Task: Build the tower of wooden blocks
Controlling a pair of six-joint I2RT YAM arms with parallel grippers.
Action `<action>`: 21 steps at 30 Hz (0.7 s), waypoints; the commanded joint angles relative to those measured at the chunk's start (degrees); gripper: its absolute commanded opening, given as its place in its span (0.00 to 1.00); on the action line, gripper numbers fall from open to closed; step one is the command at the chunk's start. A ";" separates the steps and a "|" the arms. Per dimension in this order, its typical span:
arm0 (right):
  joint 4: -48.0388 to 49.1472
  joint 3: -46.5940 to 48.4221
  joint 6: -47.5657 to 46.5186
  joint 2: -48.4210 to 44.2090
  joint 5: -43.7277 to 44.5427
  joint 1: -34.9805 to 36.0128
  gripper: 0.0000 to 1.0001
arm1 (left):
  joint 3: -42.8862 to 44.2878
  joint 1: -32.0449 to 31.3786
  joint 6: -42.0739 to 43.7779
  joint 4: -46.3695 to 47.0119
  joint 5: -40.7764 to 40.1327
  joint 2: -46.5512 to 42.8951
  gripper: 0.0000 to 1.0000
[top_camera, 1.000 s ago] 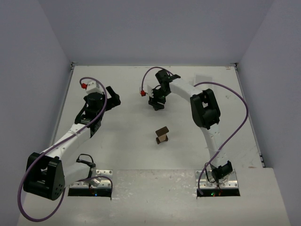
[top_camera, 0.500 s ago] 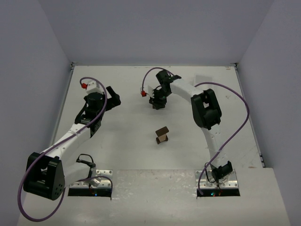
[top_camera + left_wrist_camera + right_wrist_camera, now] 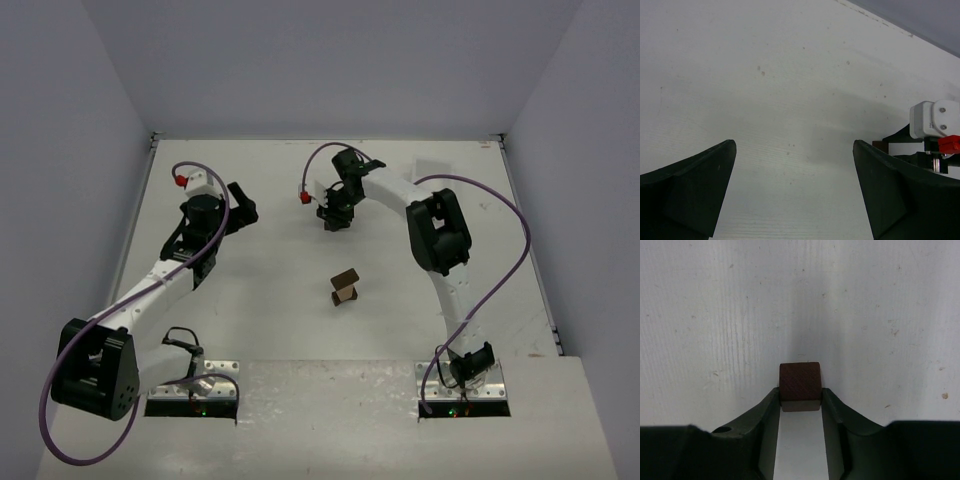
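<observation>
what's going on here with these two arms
The right gripper is shut on a dark brown block at the far side of the table. The partly built wood block tower stands mid-table, apart from both arms. The left gripper is open over bare table, holding nothing.

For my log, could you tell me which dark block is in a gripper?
The dark block held by the right gripper; those in the tower stand free mid-table.

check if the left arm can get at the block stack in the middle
Probably yes: the left gripper is open, only bare table lies between it and the block stack, and the right gripper sits farther back.
</observation>
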 commanded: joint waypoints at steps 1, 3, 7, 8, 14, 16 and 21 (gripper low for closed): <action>1.86 -0.44 0.92 -3.86 -1.90 0.18 0.30 | 2.53 0.03 0.58 2.61 0.54 -0.06 1.00; 2.95 -0.81 1.21 -4.64 -2.38 0.24 0.26 | 2.53 0.03 0.52 2.56 0.41 -0.06 1.00; 4.21 -0.70 0.59 -6.99 -1.35 0.18 0.24 | 2.53 0.03 0.48 2.31 0.26 0.03 1.00; 4.14 -0.45 0.38 -7.42 -1.10 0.22 0.24 | 2.53 0.03 0.45 2.29 0.15 0.03 1.00; 2.17 -2.10 -1.75 -15.06 0.30 0.22 0.24 | 2.79 0.03 0.50 1.99 0.46 0.08 1.00; 1.51 -4.10 -3.26 -18.97 0.64 0.19 0.24 | 2.87 0.03 0.50 1.85 0.51 0.03 1.00; -1.96 -9.45 -6.64 -28.97 -0.39 0.18 0.25 | 3.41 0.03 0.41 1.50 1.38 0.47 1.00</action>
